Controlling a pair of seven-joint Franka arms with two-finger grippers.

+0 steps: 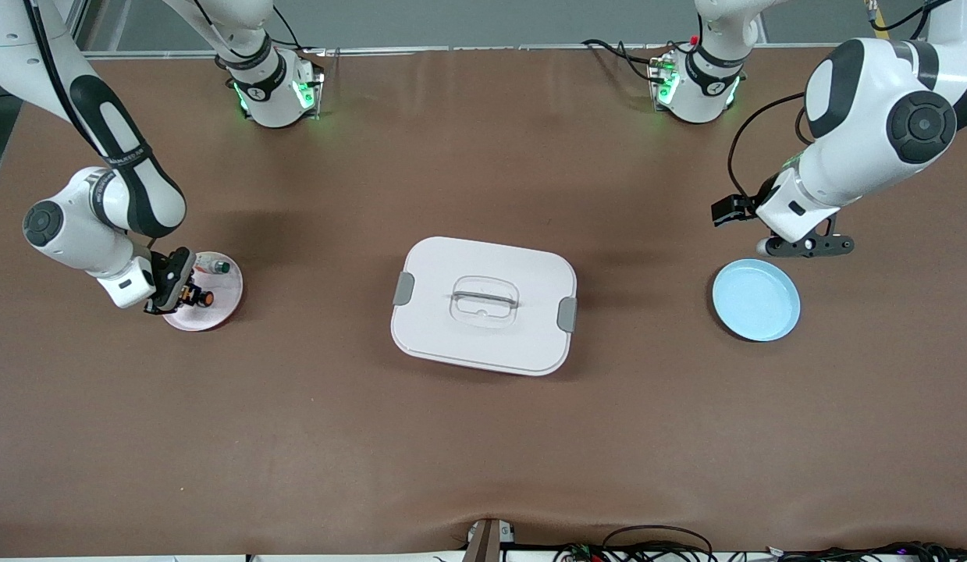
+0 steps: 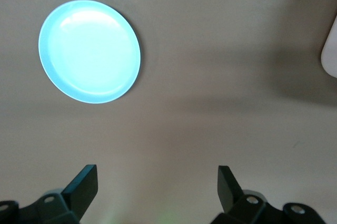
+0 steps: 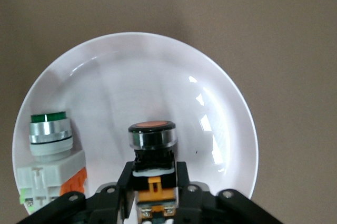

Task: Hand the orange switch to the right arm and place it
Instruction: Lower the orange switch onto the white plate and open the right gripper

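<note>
Over the white plate, at the right arm's end of the tabletop, the orange switch is seen between the fingers of the right gripper. Its black body is flanked closely by both fingers, so a grip on it is judged to be in place, though perhaps one beginning to slacken. Whether the switch rests on the plate or hangs just above it cannot be told.

The long axis of the switch runs from the tan end, tucked in at the gripper, out to the round orange cap; in the front view the cap is directed toward the middle of the tabletop. Beside it on the same plate lies a green-capped switch, apart from the orange one.

The placing step is judged to be in hand — what remains calls for the fingers to be spread and the gripper drawn clear without the green-capped switch being nudged.

Further out, a lidded white box sits at mid-tabletop. The left gripper waits beside the blue plate with its fingers wide apart and empty.
</note>
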